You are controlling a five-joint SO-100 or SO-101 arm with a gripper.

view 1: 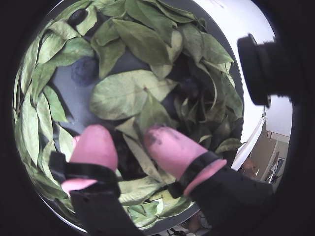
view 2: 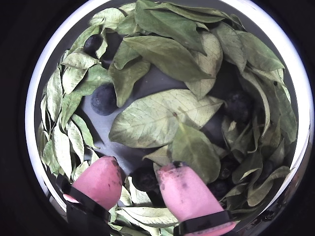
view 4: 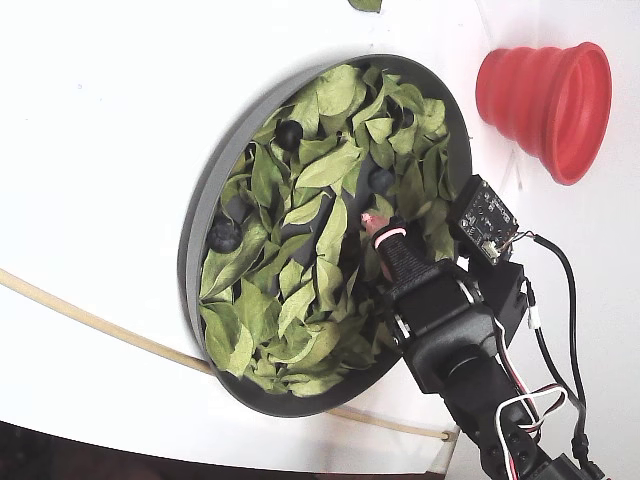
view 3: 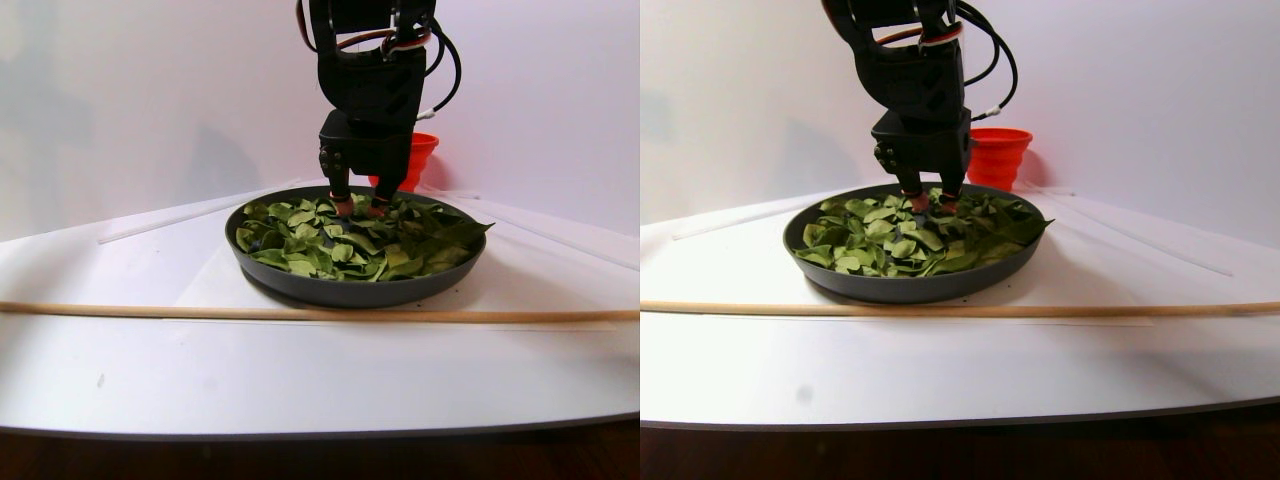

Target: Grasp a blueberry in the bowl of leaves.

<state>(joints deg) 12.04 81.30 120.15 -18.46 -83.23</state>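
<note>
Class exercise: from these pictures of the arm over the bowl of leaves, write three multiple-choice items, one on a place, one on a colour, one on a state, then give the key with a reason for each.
1. Where does the red ribbed funnel-shaped cup stand?
A. inside the bowl
B. on the white table, outside the bowl
C. on the thin wooden stick

2. What colour are the gripper's fingertip pads?
A. pink
B. yellow
C. white

3. How do the gripper's jaws stand?
A. shut tight on a leaf
B. lifted high above the bowl
C. apart, down among the leaves, a dark blueberry between them

Key: 1 B, the fixed view shows it beside the wide dark grey bowl. 2 A, both wrist views show pink pads. 3 C, a wrist view shows the gap and the berry among the small oval green leaves.
</note>
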